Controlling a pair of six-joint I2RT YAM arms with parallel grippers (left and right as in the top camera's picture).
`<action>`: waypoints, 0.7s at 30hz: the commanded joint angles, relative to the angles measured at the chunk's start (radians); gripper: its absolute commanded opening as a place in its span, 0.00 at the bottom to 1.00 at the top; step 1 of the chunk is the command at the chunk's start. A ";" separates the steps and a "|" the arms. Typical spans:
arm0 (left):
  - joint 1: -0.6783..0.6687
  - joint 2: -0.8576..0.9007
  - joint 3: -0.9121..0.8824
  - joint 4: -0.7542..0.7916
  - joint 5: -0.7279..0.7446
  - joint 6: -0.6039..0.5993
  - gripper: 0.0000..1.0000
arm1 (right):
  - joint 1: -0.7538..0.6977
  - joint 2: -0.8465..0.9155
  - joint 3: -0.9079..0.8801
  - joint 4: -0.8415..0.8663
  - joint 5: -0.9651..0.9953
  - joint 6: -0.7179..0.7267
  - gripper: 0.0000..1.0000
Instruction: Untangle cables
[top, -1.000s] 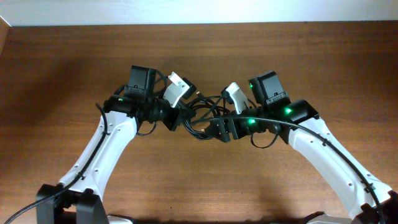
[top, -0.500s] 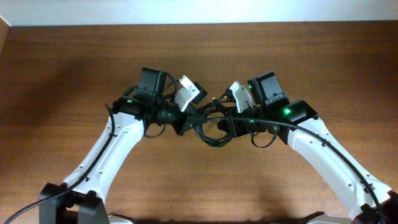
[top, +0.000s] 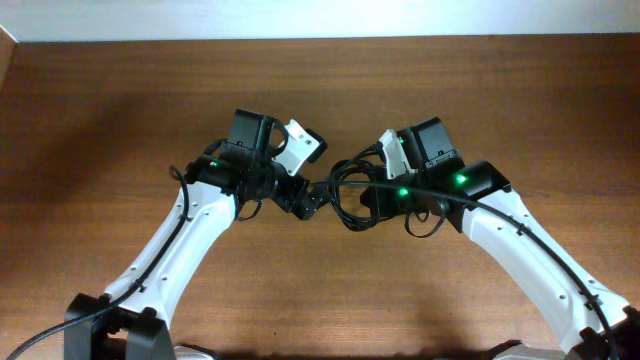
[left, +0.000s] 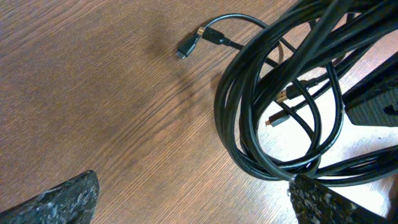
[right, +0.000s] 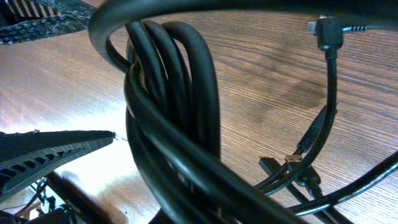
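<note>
- The left fingers (top: 308, 197) and the right fingers (top: 365, 197) are facing each other over the middle of the tabletop (top: 120, 100). The cables (top: 340, 188) are hanging as a black coiled bundle between the two sets of fingertips.
- In the left wrist view, the left fingers (left: 68, 199) are standing wide apart and are gripping nothing. One fingertip is showing at each lower corner, with bare wood between them.
- The coil of cables (left: 249, 143) is lying ahead of the left fingers. Its lower curve is passing just beside the fingertip at the lower right of that view, touching it or nearly so.
- A small plug (left: 185, 48) with a metallic tip is hanging above the tabletop well ahead of the left fingers, outside the coil. Two gold-tipped plugs (left: 281, 98) are showing inside the coil.
- In the right wrist view, the right fingers (right: 50, 155) are closed at their tips. Several thick strands of the cables (right: 180, 99) are running across the view just beside those tips. It cannot be told whether the right fingers are pressing on the bundle.
- An angled plug (right: 323, 34) is hanging on a thin strand beyond the bundle, away from the right fingers.
</note>
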 joint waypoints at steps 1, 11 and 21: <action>0.002 -0.013 -0.003 0.005 0.056 -0.011 0.99 | 0.006 -0.010 0.004 0.007 -0.026 0.008 0.04; 0.002 -0.013 -0.003 0.011 -0.024 -0.017 0.99 | 0.005 -0.011 0.004 0.077 -0.261 0.007 0.04; 0.002 -0.013 -0.003 -0.023 -0.419 -0.204 0.99 | 0.005 -0.011 0.004 0.036 -0.139 0.004 0.04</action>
